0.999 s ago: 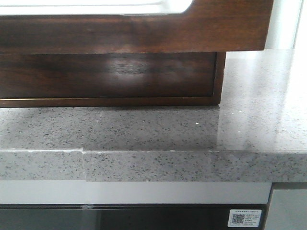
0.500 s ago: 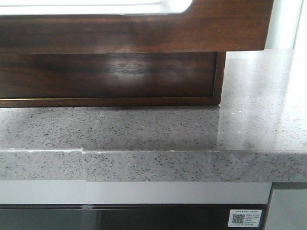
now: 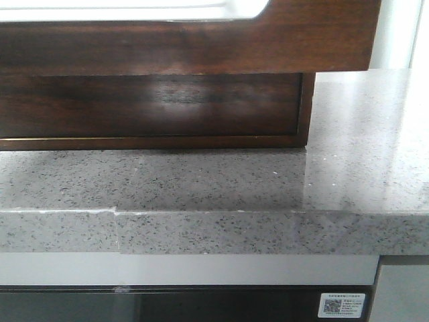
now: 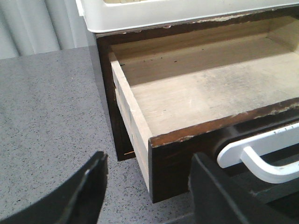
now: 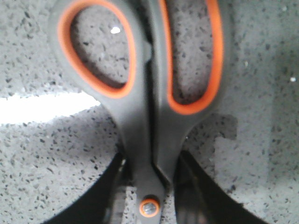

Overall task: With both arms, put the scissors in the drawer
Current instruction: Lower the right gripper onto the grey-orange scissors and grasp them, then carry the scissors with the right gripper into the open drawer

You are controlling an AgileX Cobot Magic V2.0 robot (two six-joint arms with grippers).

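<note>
The drawer (image 3: pixel 201 47) shows in the front view as a wide dark-brown glossy front with a white rounded area (image 3: pixel 134 8) along its top edge. In the left wrist view it (image 4: pixel 210 93) stands pulled open, its pale wood inside bare, with a white handle (image 4: pixel 261 154) on the front. My left gripper (image 4: pixel 149 161) is open and empty, its jaws either side of the drawer's front corner. My right gripper (image 5: pixel 149 175) is shut on black scissors with orange-lined handles (image 5: pixel 145 116), near the pivot screw, over the grey counter. Neither gripper shows in the front view.
The drawer belongs to a dark wood cabinet (image 3: pixel 167 107) that stands on a speckled grey stone counter (image 3: pixel 201 181), whose front edge runs across the front view. A white tray (image 4: pixel 163 14) sits on top of the cabinet. A ribbed pale wall (image 4: pixel 37 23) stands behind.
</note>
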